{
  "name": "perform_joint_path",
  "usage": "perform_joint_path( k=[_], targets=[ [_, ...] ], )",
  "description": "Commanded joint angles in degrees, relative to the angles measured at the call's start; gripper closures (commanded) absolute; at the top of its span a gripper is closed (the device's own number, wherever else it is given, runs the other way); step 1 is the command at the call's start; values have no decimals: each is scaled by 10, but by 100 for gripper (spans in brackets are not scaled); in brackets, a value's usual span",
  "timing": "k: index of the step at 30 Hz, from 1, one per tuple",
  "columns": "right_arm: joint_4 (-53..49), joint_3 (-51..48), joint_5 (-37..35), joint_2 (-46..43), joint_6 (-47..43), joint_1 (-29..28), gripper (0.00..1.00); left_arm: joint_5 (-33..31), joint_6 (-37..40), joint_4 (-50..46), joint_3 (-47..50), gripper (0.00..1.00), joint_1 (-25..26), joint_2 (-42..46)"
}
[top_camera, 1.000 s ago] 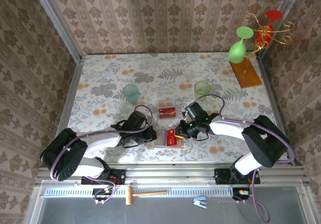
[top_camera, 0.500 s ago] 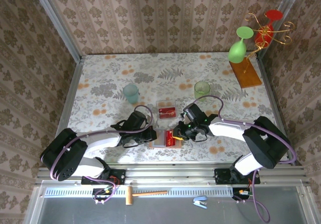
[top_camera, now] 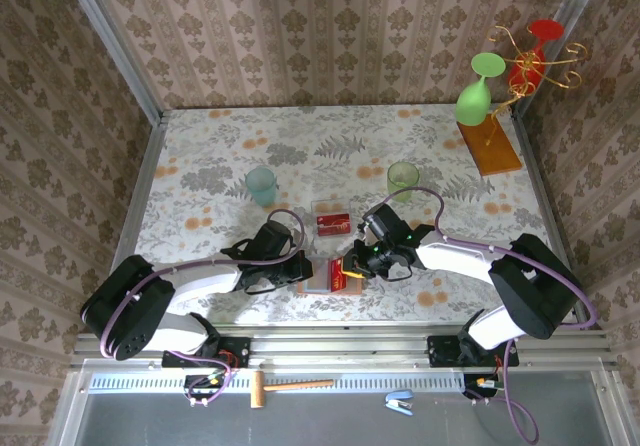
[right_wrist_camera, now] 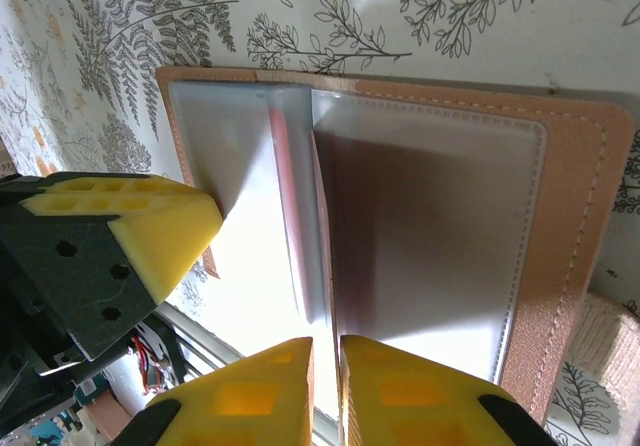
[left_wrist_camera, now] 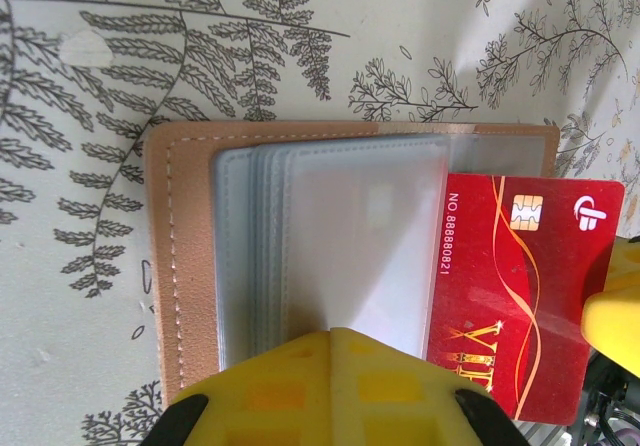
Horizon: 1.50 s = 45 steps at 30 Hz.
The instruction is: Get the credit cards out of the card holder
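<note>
Your right claw point(right_wrist_camera: 325, 376) had its yellow foam fingers drawn to a thin slit, and by my read they were closing on the outer edge of a red credit card point(left_wrist_camera: 520, 296) that ran edge-on away from the tips. The credit card sat almost fully out of a clear plastic sleeve point(left_wrist_camera: 360, 226). It looked glossy and stiff, with its chip and gold swirl showing.

Just past the tips, the card holder point(left_wrist_camera: 185, 266) lay open flat. It was tan grained leather with pale stitching, rounded corners and a stack of cloudy grey-blue pockets.

Facing your right claw, the left claw point(left_wrist_camera: 330, 386) had its fingers together. They rested on the sleeve stack and seemed to pin the card holder to the fern-printed table point(left_wrist_camera: 80, 56).

You were mid-extraction, I'd say. The next move called for a straight, level pull away from the left claw. Those sleeves looked floppy and could lift with the card.
</note>
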<state>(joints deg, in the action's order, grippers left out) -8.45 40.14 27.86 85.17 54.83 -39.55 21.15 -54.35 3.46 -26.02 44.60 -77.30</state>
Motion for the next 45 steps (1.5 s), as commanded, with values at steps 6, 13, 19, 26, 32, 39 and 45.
perform_joint_path(
  k=[6, 13, 19, 26, 32, 39, 45],
  targets=[
    [-29, 16, -1, 0, -3, -9, 88, -9, 6, -8, 7, 93, -1, -13],
    [-28, 15, -6, -3, -3, -10, 90, -8, 5, -4, 11, 93, -1, -12],
    [-29, 16, -9, -13, -3, -10, 92, -8, 3, -5, 10, 93, -2, -10],
    [-80, 36, -27, -34, -38, -9, 95, -9, 5, -9, 10, 91, -3, 1],
    [-166, 89, -44, -31, -136, -4, 98, -11, 4, -10, 11, 88, -5, 15],
    [-283, 172, -73, -14, -319, -3, 100, -16, 7, -15, 15, 86, -12, 36],
    [-368, 232, -119, -4, -483, -4, 100, -21, 8, -26, 21, 85, -18, 59]
  ],
)
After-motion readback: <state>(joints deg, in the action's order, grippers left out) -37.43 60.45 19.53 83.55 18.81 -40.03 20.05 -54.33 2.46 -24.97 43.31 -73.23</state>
